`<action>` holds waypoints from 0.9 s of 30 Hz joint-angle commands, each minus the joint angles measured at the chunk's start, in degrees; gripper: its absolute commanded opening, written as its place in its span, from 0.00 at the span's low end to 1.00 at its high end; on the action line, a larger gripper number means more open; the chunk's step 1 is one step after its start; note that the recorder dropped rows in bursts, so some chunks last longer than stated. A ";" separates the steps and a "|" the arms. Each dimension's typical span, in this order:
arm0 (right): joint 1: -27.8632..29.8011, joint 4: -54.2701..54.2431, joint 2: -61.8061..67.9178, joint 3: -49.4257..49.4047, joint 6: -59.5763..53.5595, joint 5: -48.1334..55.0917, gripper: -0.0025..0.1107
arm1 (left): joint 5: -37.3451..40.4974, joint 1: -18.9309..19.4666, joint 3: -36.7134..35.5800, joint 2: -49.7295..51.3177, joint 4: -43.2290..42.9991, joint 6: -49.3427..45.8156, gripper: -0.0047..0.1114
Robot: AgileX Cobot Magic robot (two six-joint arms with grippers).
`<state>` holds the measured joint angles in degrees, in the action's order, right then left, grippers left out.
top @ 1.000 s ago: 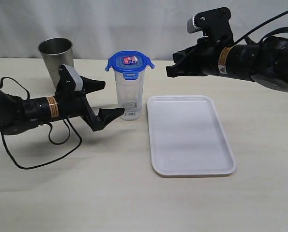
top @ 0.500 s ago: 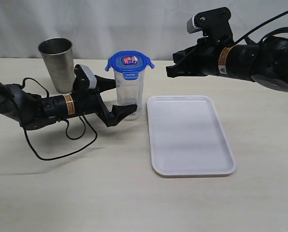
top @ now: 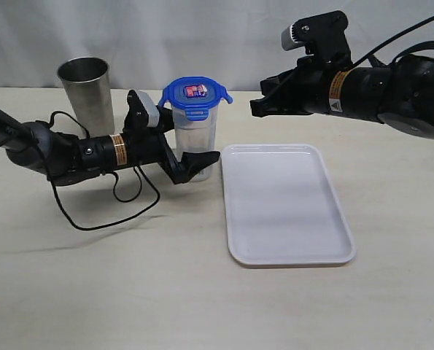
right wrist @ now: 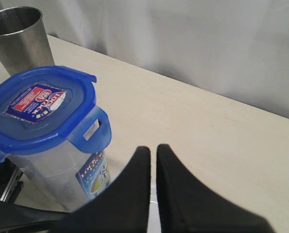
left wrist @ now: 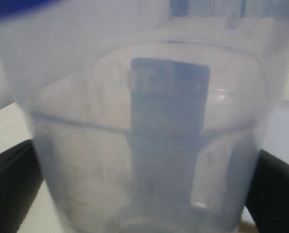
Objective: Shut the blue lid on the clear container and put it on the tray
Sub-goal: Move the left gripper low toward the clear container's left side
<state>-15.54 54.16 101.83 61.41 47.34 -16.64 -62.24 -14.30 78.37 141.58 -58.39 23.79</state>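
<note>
The clear container (top: pixel 195 142) stands upright on the table just left of the white tray (top: pixel 286 208). The blue lid (top: pixel 195 92) sits on top of it, its side tabs flaring outward. My left gripper (top: pixel 190 144) is open, with one black finger on each side of the container's lower body. In the left wrist view the container (left wrist: pixel 149 136) fills the picture, and a finger (left wrist: pixel 10 189) shows at either edge. My right gripper (top: pixel 254 107) is shut and empty, hovering in the air to the right of the lid (right wrist: pixel 37 104) at about its height. The right gripper's fingertips (right wrist: pixel 153 150) are pressed together.
A steel cup (top: pixel 85 93) stands behind the left arm at the back left. A black cable (top: pixel 107 219) loops on the table under that arm. A white curtain closes off the back.
My left arm has slid right along the table, and its open jaws now straddle the container. The right arm, container and tray have not moved.
</note>
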 commanded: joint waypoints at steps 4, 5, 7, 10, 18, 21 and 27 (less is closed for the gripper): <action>0.05 0.53 -0.50 -0.21 0.23 0.00 0.06 | -1.53 -0.42 1.07 1.14 0.64 0.49 0.90; 0.05 0.53 -0.50 -0.21 0.23 0.00 0.06 | -2.19 -0.42 1.07 1.14 0.64 0.49 0.90; 0.05 0.53 -0.50 -0.21 0.23 0.00 0.06 | -3.83 -0.42 1.07 1.14 0.41 0.49 0.90; 0.05 0.53 -0.50 -0.21 0.23 0.00 0.06 | -4.96 -0.42 1.07 1.14 -0.59 0.49 0.90; 0.05 0.53 -0.50 -0.21 0.23 0.00 0.06 | -5.64 -0.42 1.07 1.14 -0.56 4.85 0.90; 0.05 0.53 -0.50 -0.21 0.23 0.00 0.06 | -7.73 -0.42 1.07 1.14 -0.96 5.22 0.90; 0.05 0.53 -0.50 -0.21 0.23 0.00 0.06 | -7.73 -0.42 1.07 1.14 -1.45 5.22 0.90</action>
<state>-15.54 54.16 101.83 61.41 47.45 -16.64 -69.08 -14.57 79.11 142.91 -59.68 28.46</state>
